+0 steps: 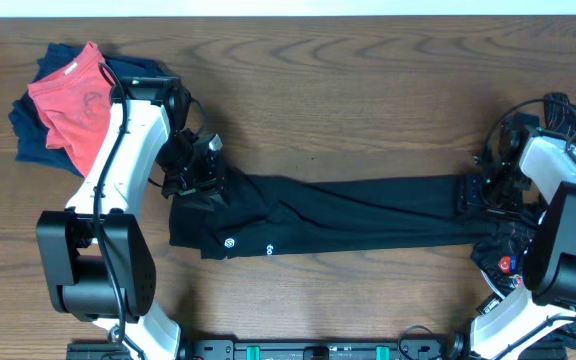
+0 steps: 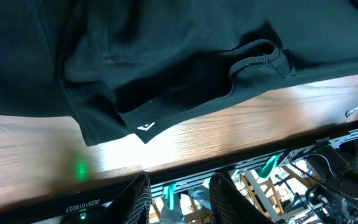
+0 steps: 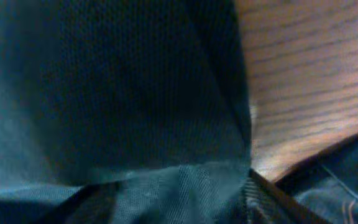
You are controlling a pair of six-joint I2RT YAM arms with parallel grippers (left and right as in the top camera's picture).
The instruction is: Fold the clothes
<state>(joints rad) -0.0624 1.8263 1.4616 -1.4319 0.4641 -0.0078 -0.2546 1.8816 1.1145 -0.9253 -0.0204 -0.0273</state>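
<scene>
A long black garment (image 1: 348, 212) lies flat across the table, its small white logo (image 1: 230, 243) near the left end. My left gripper (image 1: 196, 180) sits over that left end. In the left wrist view its fingers (image 2: 138, 194) stand apart with nothing between them, and the black garment (image 2: 166, 56) with a white tag (image 2: 145, 127) lies beyond them. My right gripper (image 1: 473, 193) is at the garment's right end. In the right wrist view black cloth (image 3: 135, 93) fills the gap between its wide-set fingers (image 3: 269, 198).
A red garment (image 1: 73, 100) lies on a navy one (image 1: 28, 130) at the back left. Another dark garment (image 1: 503, 258) with thin-line print (image 3: 347, 183) is bunched under the right arm. Bare wood (image 1: 348, 100) lies behind the black garment.
</scene>
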